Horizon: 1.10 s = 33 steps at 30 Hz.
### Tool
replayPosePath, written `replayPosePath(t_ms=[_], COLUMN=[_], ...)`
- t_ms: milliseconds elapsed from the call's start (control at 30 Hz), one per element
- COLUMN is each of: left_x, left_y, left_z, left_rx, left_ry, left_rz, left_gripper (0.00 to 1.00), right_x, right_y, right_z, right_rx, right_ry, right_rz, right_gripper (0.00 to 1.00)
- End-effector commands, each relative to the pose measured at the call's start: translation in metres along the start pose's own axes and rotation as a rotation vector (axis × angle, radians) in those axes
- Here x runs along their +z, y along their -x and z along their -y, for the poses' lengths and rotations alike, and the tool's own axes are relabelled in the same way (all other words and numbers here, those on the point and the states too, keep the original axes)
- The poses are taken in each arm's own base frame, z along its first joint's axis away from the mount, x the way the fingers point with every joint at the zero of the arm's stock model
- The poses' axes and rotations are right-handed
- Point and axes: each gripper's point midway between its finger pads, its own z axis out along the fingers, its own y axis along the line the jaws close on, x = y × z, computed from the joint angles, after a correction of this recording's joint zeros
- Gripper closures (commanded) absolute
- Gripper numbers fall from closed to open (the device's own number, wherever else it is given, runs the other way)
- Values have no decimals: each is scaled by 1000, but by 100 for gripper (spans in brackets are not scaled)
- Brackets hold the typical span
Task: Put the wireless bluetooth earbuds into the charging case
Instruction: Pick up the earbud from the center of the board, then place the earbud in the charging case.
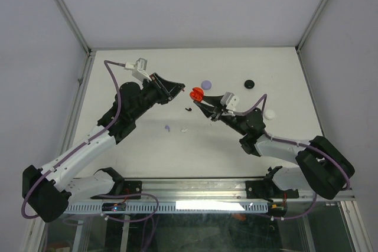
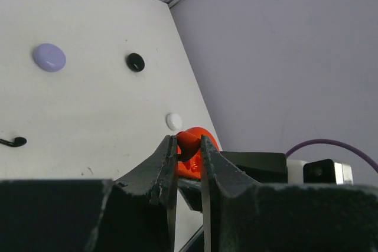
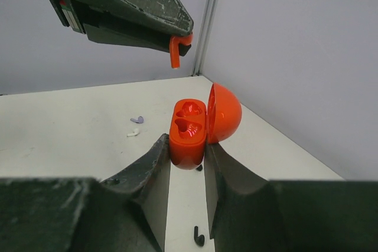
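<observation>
Two tight grips: red earbud (image 3: 175,52) pinched by left hand (image 1: 181,87), open red case (image 3: 188,131) clamped by right hand (image 1: 199,100), at 4 o'clock.

Glossy, smooth plastic is seen on the red case (image 3: 189,131) and on the red earbud (image 3: 176,51) above it. The white table (image 3: 77,128) beneath the case appears matt; the right gripper (image 3: 186,144) flanking it is scuffed matt black.

The earbud (image 3: 175,51) in my left gripper (image 1: 181,87) hangs just left of the case (image 3: 188,131) in my right gripper (image 1: 202,102), seemingly apart.
</observation>
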Motion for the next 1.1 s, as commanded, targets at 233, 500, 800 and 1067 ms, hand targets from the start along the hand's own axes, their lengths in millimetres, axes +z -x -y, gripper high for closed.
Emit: replayPosePath(t_ms=[233, 500, 800, 1067], left_x=[2, 7, 10, 6], left_y=[2, -9, -14, -14], left_z=[34, 38, 38, 42], left_rx=[-39, 19, 82, 154], left_ry=[-94, -75, -37, 4], left_rz=[63, 74, 84, 103], left_gripper=[95, 95, 95, 95], right_x=[8, 11, 9, 8], right_y=[28, 31, 35, 36], right_z=[9, 3, -1, -1], right_rx=[-88, -101, -100, -105], right_ry=[-59, -57, -40, -45], right_rz=[110, 119, 125, 126], right_gripper=[100, 100, 100, 100])
